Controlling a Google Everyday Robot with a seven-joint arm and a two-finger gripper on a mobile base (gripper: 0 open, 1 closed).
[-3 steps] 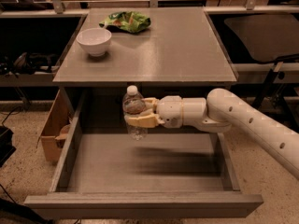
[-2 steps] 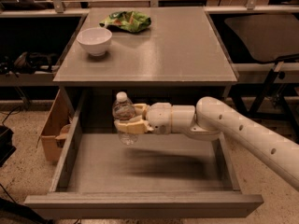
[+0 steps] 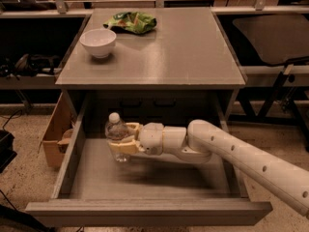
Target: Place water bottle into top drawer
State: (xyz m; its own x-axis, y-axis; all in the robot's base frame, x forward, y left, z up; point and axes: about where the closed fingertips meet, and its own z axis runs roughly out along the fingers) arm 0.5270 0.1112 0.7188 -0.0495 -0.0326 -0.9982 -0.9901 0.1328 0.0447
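— Where does the job stand?

— At the placing step. The gripper is inside the open top drawer, over the left half of its floor. Its tan fingers are closed round the water bottle at about mid-body. The bottle stands upright, cap up, nearer the left wall than the right.

— Is it down on the floor yet?

— That cannot be told. The base looks very close to the grey floor, with a shadow just beneath (it may be touching, or it may hang a little above).

— So what does the next move call for?

— Probably a short, straight descent until the base rests flat, then the fingers parting evenly so neither drags the bottle over. A light, tall bottle like this likely tips easily. After that the arm would need to draw back to the right, clear of the cap and of the cabinet top's front edge overhead.

— Anything else in the way?

— No. The white bowl and the green bag sit on the cabinet top, well apart from the drawer. The cardboard box is outside, beside the drawer's left wall.
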